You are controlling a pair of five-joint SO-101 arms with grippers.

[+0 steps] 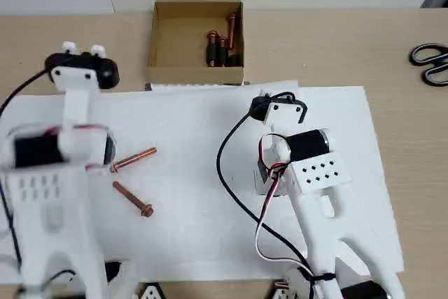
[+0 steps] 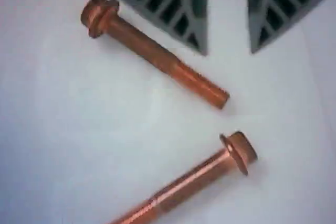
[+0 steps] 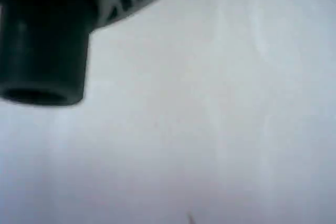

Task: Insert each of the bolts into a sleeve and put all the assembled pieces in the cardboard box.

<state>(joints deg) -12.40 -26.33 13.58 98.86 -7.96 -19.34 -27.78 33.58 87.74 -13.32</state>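
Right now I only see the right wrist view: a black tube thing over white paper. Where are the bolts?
Observer: One copper bolt and a second bolt lie loose on the white paper by the left arm, away from your black sleeve.
Operator: Is that arm holding one?
Observer: No. The left gripper hangs open above them, fingers apart.
Operator: Is anything in the box?
Observer: Yes. The cardboard box holds assembled pieces, bolts pushed into sleeves.
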